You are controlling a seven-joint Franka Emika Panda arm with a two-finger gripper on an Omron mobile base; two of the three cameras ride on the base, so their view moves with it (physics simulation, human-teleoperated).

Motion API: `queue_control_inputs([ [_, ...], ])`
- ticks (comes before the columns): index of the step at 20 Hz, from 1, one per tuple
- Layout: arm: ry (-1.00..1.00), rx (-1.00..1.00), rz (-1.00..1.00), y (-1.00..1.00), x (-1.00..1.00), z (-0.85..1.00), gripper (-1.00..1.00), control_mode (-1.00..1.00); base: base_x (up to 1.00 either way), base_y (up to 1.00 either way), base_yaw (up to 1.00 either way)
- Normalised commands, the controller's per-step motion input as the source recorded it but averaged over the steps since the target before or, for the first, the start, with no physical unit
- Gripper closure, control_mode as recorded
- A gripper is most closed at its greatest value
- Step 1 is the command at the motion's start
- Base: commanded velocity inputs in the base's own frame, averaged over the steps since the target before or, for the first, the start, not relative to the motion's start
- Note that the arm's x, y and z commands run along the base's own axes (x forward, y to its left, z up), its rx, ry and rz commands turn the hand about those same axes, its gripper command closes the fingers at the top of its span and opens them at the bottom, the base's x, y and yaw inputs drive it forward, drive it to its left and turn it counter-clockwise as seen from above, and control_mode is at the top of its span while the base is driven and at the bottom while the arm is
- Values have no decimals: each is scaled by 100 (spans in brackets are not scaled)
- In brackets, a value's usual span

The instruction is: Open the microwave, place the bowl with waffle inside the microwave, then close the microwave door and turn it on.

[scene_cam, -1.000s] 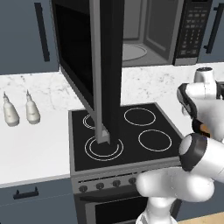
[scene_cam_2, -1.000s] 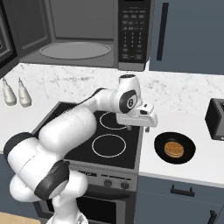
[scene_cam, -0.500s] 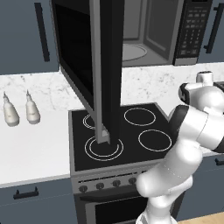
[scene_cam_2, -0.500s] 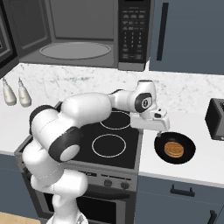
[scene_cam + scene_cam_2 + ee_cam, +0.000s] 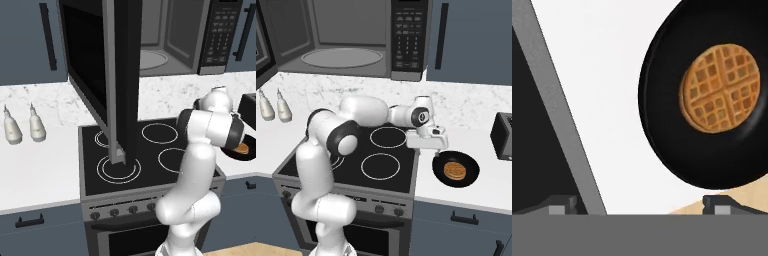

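The microwave [image 5: 351,35] hangs above the stove with its grey cavity and turntable [image 5: 152,59] exposed. Its door [image 5: 119,75] stands swung wide open, jutting out over the stove's left rings. The black bowl with the waffle [image 5: 456,170] rests on the white counter just right of the stove; its edge also peeks out behind the arm [image 5: 241,149]. My gripper [image 5: 437,150] hovers over the counter at the bowl's left rim, apart from it. In the hand view the fingertips [image 5: 562,205] are spread wide and open, and the bowl [image 5: 672,130] lies up and to the right of them.
The black four-ring stove [image 5: 381,157] lies below the arm, its grey edge [image 5: 559,120] close to the gripper. A dark toaster [image 5: 503,135] sits at the counter's far right. Two small bottles [image 5: 20,126] stand on the left counter. The keypad strip [image 5: 408,35] is at the microwave's right.
The arm has swung right, carrying the gripper from the stove's right edge to the bowl's left rim. Bowl and microwave door have not moved.
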Motion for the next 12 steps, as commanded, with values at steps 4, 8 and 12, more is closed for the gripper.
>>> queue_control_inputs([
  [4, 4, 7, 8, -29, 38, -39, -100, -100, 0, 0, 0],
  [8, 2, 9, 4, -31, 42, -54, -100, -100, 0, 0, 0],
  [12, 0, 10, 5, -30, 14, -42, -100, -100, 0, 0, 0],
])
